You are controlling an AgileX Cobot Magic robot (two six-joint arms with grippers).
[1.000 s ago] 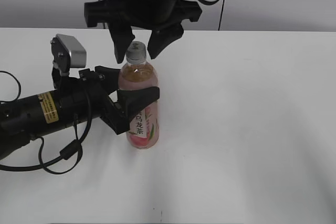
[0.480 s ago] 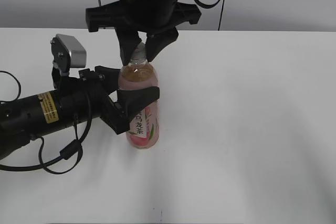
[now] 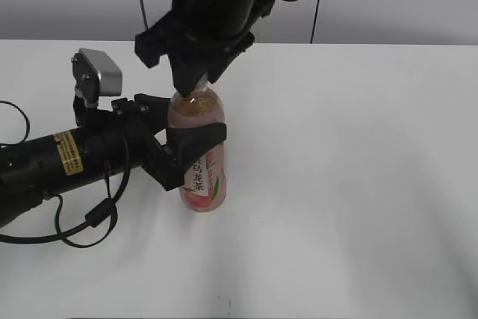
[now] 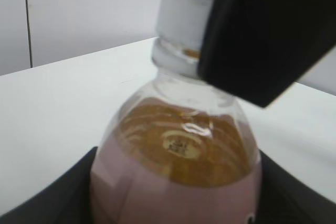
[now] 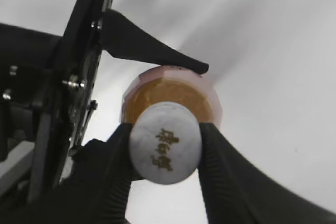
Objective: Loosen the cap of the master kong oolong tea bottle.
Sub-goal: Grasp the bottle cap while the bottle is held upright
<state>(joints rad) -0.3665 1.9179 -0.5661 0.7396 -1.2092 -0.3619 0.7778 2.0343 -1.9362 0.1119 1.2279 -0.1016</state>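
Observation:
The master kong oolong tea bottle (image 3: 200,162) stands upright on the white table. My left gripper (image 3: 183,147) comes in from the left and is shut on the bottle's body. In the left wrist view (image 4: 176,198) its dark jaws flank the bottle (image 4: 173,166). My right gripper (image 3: 193,86) hangs down from above, shut on the cap, which its fingers hide in the exterior view. In the right wrist view the white cap (image 5: 165,150) with its dark logo sits squeezed between both fingers of the right gripper (image 5: 165,157). The cap (image 4: 181,17) also shows in the left wrist view beside a right finger (image 4: 262,35).
The white table (image 3: 358,184) spreads to the right and front of the bottle. The left arm with its yellow label (image 3: 67,153) and black cables (image 3: 89,222) lies across the left side. A grey wall stands behind.
My right gripper has come down from open around the cap to shut on it, and its wrist has turned. The left gripper and the bottle have not moved.

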